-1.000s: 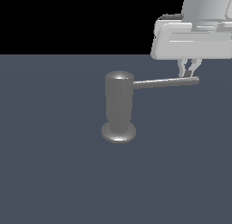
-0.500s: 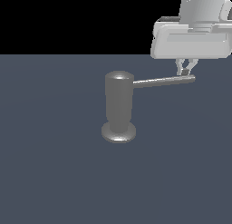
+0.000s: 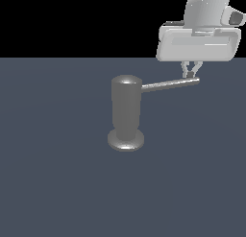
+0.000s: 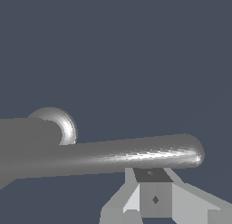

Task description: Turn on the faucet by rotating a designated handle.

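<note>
The faucet [image 3: 126, 109] is a glossy grey upright cylinder on a round disc base, near the middle of the exterior view. Its handle [image 3: 168, 84], a thin grey rod, sticks out from the cylinder's top toward the exterior view's right. My gripper [image 3: 190, 76] hangs over the rod's outer end with its fingers shut together, their tips against the rod's side just short of the rounded tip. In the wrist view the handle [image 4: 136, 157] crosses the picture from the faucet [image 4: 27, 137]. The shut gripper [image 4: 152, 174] sits beside the rod, not around it.
A plain dark blue-grey floor [image 3: 57, 183] surrounds the faucet. The large pale gripper housing [image 3: 198, 41] hangs above the handle's tip.
The handle's tip has swung a little toward the exterior view's left and upward in the picture. My gripper has moved the same way with it, still shut.
</note>
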You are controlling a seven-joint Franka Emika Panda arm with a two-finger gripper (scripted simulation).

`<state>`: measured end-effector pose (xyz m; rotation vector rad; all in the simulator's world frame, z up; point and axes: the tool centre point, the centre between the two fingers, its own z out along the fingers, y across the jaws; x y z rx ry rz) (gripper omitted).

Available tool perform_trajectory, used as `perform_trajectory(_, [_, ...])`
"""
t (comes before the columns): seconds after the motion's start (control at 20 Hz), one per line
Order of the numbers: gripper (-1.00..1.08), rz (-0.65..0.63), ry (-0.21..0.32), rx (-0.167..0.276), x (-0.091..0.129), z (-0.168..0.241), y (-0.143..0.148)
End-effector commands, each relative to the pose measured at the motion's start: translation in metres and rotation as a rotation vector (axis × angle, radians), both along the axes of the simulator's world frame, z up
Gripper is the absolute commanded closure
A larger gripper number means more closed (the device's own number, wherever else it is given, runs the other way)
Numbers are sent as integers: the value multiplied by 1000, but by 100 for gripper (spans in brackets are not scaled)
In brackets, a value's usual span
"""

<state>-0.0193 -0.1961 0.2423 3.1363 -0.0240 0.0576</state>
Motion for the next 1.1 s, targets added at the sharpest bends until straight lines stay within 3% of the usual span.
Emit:
perform_trajectory(0.0, [108,0,10,1,8,-8,1])
perform_trajectory(1.05, [108,-18,26,4,69,-16,1])
